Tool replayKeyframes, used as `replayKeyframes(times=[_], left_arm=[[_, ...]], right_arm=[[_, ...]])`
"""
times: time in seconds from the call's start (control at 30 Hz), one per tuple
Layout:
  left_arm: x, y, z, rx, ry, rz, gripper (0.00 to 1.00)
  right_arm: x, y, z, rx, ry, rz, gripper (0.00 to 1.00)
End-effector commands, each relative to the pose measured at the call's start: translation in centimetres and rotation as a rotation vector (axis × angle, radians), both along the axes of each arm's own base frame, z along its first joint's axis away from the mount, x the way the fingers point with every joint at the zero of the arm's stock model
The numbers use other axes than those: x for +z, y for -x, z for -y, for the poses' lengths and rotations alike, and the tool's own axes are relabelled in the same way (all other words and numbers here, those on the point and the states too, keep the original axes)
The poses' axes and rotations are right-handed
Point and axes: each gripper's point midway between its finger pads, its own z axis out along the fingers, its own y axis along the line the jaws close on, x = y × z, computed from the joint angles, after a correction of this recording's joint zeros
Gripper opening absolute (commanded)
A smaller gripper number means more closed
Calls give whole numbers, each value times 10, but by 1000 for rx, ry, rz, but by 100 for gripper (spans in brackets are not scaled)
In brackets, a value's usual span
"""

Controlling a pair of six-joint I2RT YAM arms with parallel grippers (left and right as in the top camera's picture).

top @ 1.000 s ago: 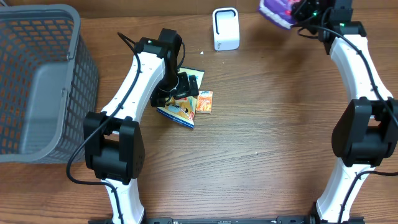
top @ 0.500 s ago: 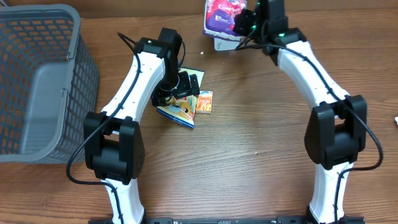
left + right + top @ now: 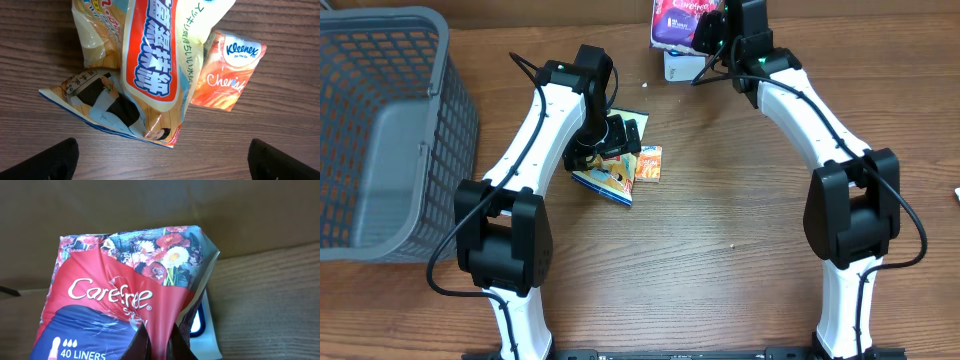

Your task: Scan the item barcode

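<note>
One second back, the Carefree liner pack (image 3: 675,18) hung well to the right of the white barcode scanner (image 3: 681,68), clear of it. Half a second back it had swung across to sit over the scanner. Now it is almost unmoved, a touch higher in the overhead view, covering the scanner's upper part.

Reading: transport looks done and the presentation step is in hand. The pack's printed front (flowers, brand name) faces the right wrist camera. No barcode shows in any view, so I cannot tell whether the code faces the scanner window.

Right gripper (image 3: 160,347): closed, pinching the pack's right side edge between its fingers. The pack stands up and away from the fingertips, and the scanner shows just behind the pack's right edge.

Left gripper (image 3: 165,167): jaws spread wide, holding nothing, no change across the second. It hovers over the Japanese cleaning-wipes bag (image 3: 150,65), which lies well below and left of the scanner on the table. The orange Kleenex tissue pack (image 3: 227,70) touches the bag's right side.
</note>
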Motion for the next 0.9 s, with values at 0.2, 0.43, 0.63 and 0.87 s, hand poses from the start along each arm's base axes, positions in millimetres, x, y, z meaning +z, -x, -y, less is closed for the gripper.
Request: replayKeyframes(times=[0.2,0.43,0.63,0.87], left_arm=[[3,0,3,7,12,-2,100],[3,0,3,7,12,-2,100],[3,0,3,7,12,-2,100],[3,-2,4,7,14,7,100]], right_arm=[[-6,-9,6,-17,9,14,4],[55,-12,50,-85,-16,108,4],[87,-2,155,-320,-62,81,4],[43,53,337,-725,-90,-159,4]])
